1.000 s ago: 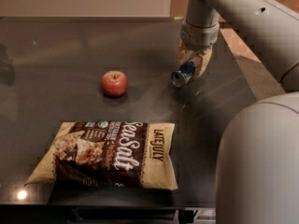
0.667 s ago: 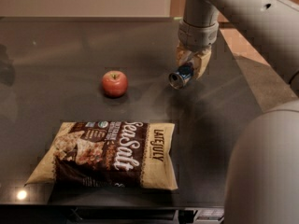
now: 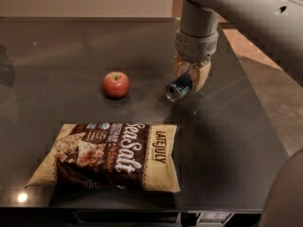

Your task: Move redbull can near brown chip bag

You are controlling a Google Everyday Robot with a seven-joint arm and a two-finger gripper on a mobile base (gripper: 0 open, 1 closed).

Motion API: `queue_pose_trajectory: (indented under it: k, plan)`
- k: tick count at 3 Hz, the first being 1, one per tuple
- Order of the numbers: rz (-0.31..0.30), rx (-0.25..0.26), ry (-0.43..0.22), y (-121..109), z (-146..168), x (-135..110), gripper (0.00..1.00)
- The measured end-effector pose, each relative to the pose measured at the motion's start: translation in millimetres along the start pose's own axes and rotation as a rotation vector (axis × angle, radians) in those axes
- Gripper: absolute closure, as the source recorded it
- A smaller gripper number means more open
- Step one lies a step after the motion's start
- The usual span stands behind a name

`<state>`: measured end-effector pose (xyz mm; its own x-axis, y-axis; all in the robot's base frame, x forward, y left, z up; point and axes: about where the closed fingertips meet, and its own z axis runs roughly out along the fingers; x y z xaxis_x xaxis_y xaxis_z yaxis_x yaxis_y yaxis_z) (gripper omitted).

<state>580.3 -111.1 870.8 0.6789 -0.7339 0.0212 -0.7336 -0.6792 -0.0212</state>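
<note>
The redbull can is blue with a shiny silver end and lies on its side between my fingers, held a little above the dark table. My gripper hangs from the grey arm at the upper right and is shut on the can. The brown chip bag lies flat at the front of the table with white "Sea Salt" lettering. The can is behind and above the bag's right end, a short gap away.
A red apple sits on the table left of the can and behind the bag. The table's right edge runs beside a tan floor. Part of my grey body fills the lower right corner.
My gripper has carried the can a little to the left and toward the front, closer to the chip bag. The apple and bag have not moved.
</note>
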Motion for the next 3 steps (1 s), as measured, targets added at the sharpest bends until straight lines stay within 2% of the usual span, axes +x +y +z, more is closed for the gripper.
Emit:
queue_pose_trajectory:
  k: [2,3]
  plan:
    - [0.034,-0.024,-0.035,23,5,-38,1.0]
    - [0.043,-0.026,-0.057,31,10,-54,0.84]
